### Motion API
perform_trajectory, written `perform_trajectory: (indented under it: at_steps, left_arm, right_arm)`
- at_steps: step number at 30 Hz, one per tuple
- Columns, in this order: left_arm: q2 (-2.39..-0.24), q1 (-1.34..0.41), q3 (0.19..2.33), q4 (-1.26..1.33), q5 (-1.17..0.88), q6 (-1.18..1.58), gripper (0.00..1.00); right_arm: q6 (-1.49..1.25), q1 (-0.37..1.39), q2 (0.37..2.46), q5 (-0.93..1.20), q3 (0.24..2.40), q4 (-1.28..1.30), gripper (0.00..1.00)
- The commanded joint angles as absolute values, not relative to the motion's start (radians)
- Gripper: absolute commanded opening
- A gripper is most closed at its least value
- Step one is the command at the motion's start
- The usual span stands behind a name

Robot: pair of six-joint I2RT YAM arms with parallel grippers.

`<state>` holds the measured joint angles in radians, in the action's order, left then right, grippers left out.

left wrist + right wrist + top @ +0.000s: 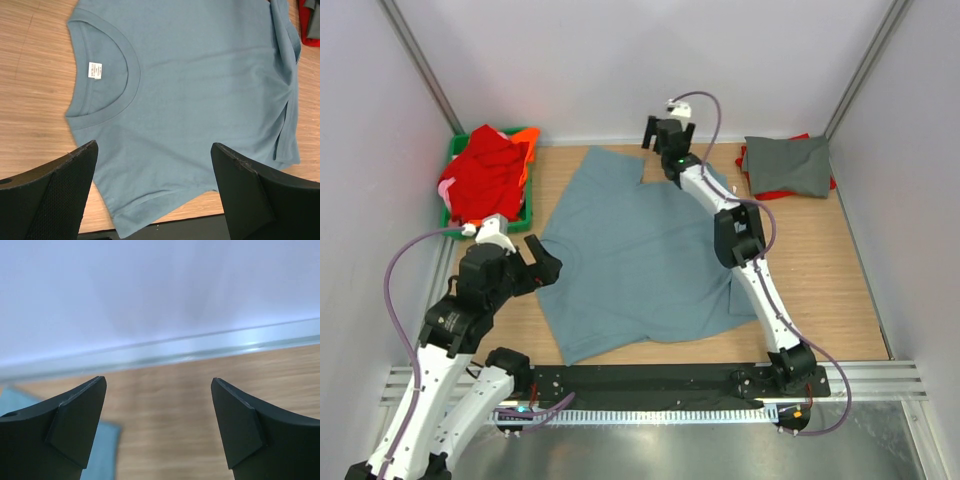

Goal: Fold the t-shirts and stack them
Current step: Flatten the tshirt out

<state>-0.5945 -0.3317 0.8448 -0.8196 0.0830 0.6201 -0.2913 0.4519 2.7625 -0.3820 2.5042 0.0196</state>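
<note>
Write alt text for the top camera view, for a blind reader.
A blue-grey t-shirt lies spread on a table, left tool and right tool open at its edges. Red shirts fill a crate far left; a grey shirt lies far right.

Dusty blue-grey cloth t-shirt [640, 255]: soft, matt.
Pale wood-grain desk [830, 260]: smooth, satin.
Green plastic crate [527, 205]: slight gloss.
Left claw [154, 145]: matt black, one pad finely textured.

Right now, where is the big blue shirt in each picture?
Top external: the blue-grey t-shirt lies spread flat in the middle of the table.
Left wrist: the t-shirt fills most of the picture, its collar at upper left.
Right wrist: only a small corner of the t-shirt shows, at bottom left.
Shared landmark: the wooden table under it.
</note>
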Motion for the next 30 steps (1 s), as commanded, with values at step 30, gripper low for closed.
perform_trajectory:
  at_steps: [30]
  left_arm:
    - [-1.503,-0.497,1.069,-0.364,0.083,0.72,0.95]
  right_arm:
    - [-0.301,0.269,1.937,-0.295,1.663,0.612,0.73]
